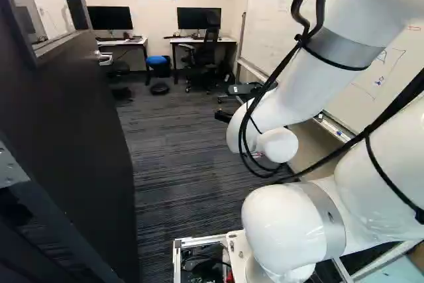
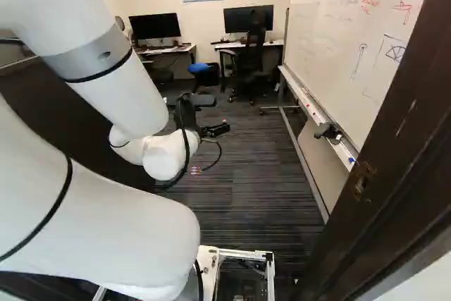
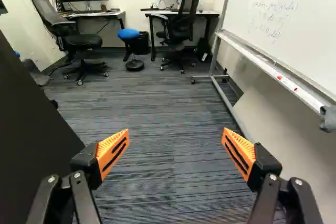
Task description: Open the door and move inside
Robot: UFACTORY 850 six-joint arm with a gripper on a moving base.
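The base (image 2: 246, 253) stood about level with the frame (image 2: 394, 153), and beside it, at the left of the left base view, the door (image 1: 73, 117) stood well open, so the opening half of the job looked done. Farther in, the gripper (image 3: 175, 137) had its jaws spread wide, with nothing held and the door off to one side. Beyond, carpet (image 3: 163, 103) ran on to the desks (image 3: 97, 13), and what seemed left was driving the rest of the way inside.
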